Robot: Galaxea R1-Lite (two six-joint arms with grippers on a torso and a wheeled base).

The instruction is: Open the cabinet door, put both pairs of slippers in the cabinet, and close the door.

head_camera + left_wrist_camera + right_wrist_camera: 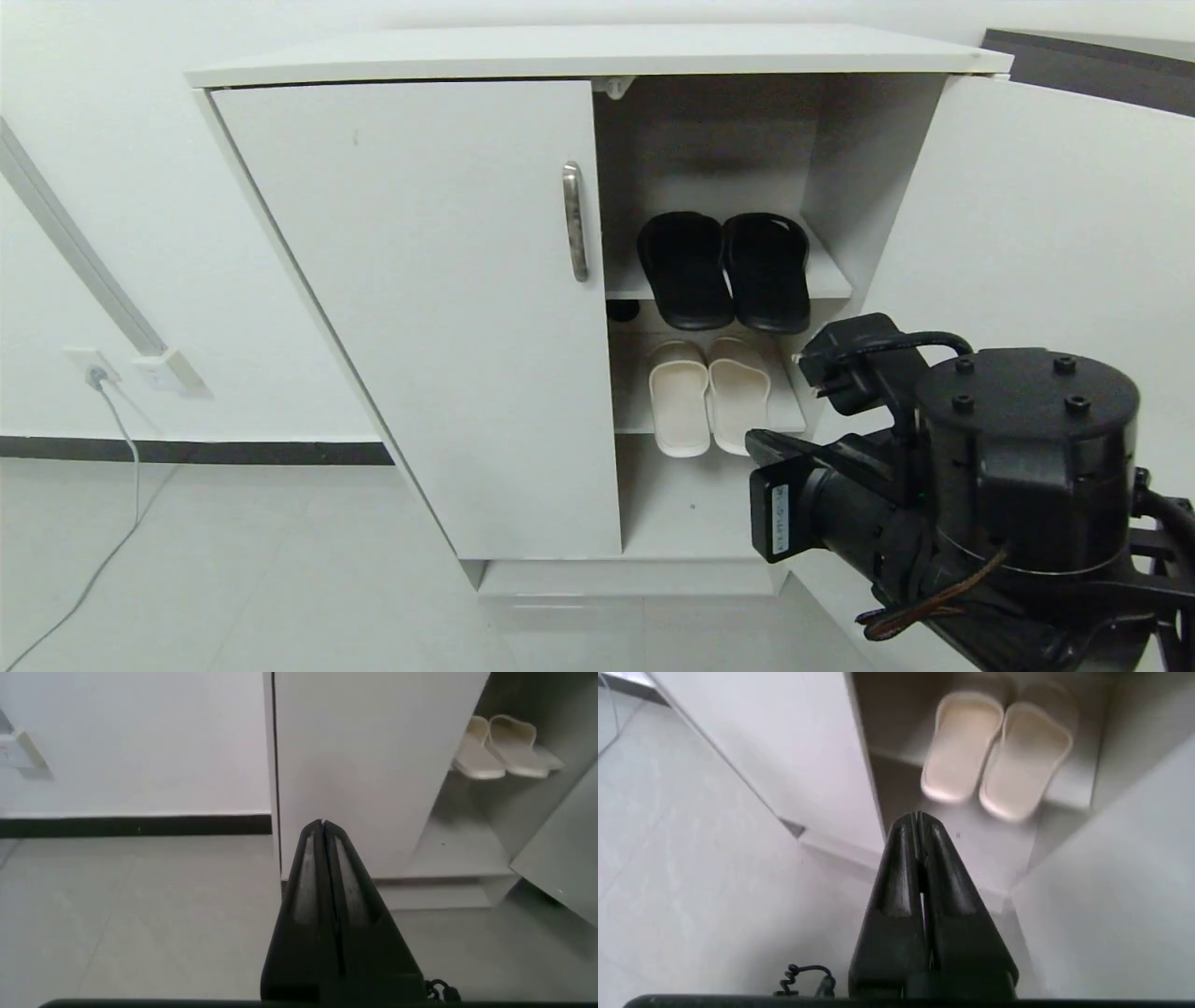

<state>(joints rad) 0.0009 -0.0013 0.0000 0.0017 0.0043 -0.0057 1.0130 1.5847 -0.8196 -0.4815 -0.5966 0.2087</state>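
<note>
Pale floor [140, 915] lies below the left claw [322, 838] and right claw [920, 829]; each is pressed together, empty, by the cabinet [401, 308].

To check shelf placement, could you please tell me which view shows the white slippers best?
The right wrist view: the white slippers are seen close from above, both whole. The head view shows them farther off; the left wrist view, at a slant, at the top right.

Mid frame, the top pair of slippers [724, 271] sits on the upper shelf [829, 276] in the cabinet [597, 51], the bottom pair [709, 397] on the lower shelf [630, 403]; the open door [1027, 233] stands at right
</note>
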